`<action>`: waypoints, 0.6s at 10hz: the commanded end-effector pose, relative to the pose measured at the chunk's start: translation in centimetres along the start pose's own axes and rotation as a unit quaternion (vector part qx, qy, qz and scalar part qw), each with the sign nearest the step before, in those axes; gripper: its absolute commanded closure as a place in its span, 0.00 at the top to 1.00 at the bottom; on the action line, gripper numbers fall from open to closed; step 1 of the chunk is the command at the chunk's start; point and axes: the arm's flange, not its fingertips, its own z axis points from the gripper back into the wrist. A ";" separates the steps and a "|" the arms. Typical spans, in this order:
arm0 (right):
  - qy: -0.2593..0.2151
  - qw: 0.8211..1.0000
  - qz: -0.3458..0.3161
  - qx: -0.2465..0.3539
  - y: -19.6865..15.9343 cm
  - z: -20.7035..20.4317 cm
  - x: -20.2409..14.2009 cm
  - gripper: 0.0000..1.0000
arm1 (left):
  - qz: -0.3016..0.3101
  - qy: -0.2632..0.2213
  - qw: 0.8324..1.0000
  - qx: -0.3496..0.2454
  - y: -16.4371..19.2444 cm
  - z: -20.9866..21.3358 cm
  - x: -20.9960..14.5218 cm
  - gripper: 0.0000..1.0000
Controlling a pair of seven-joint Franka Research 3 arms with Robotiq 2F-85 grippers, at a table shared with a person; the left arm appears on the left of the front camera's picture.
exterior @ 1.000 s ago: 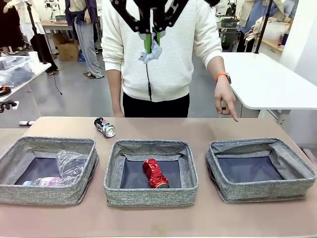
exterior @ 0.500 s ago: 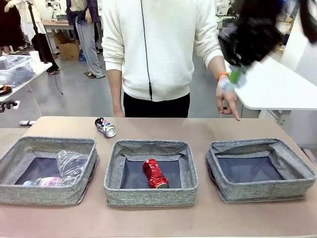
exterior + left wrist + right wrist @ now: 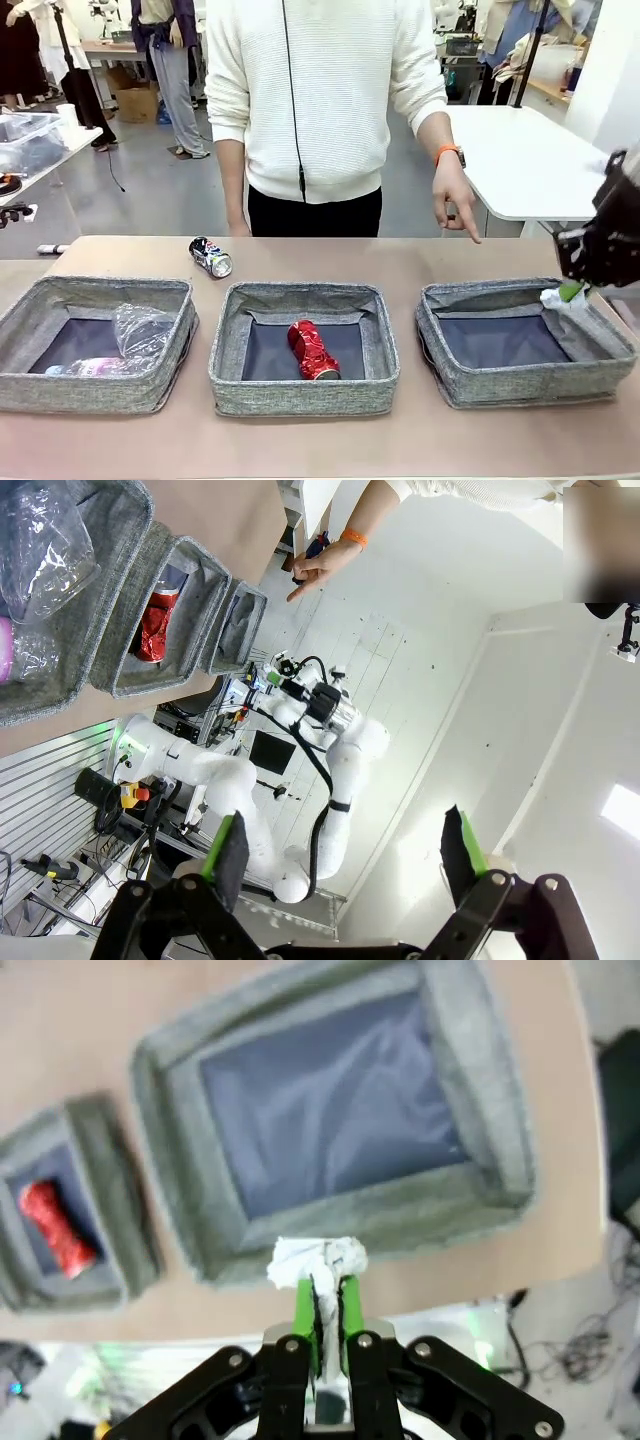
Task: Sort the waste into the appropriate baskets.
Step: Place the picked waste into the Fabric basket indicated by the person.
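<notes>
Three items binned, two left
Paper wad (image 3: 318, 1259) is clamped in right gripper (image 3: 326, 1295) over right basket (image 3: 455, 375); left gripper (image 3: 345, 855) spread apart; printed can (image 3: 211, 257) remains on table (image 3: 330, 255)

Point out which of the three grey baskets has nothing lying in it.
The right-hand grey woven basket: bare dark bottom. The middle basket holds a crushed red can; the left basket holds clear plastic waste.
</notes>
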 end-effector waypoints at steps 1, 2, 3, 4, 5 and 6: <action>0.012 0.998 -0.050 0.030 1.4 -2.4 1.5 0.11 | -0.003 -0.001 1.000 0.001 -0.1 0.1 -0.2 1.00; 0.016 0.998 -0.048 0.026 1.5 -2.9 1.5 0.11 | -0.003 -0.001 1.000 0.001 -0.1 0.1 -0.2 1.00; 0.018 0.998 -0.050 0.028 1.5 -2.9 1.4 0.11 | -0.003 -0.001 1.000 0.001 -0.1 0.1 -0.2 1.00; 0.017 0.998 -0.053 0.029 1.4 -2.8 1.3 0.11 | -0.003 -0.001 1.000 0.001 -0.1 0.1 -0.2 1.00; 0.016 0.998 -0.053 0.027 1.4 -2.8 1.3 0.11 | -0.003 -0.001 1.000 0.001 -0.1 0.1 -0.2 1.00; 0.015 0.999 -0.045 0.026 1.7 -2.7 1.2 0.69 | -0.003 -0.001 1.000 0.001 -0.1 0.1 -0.2 1.00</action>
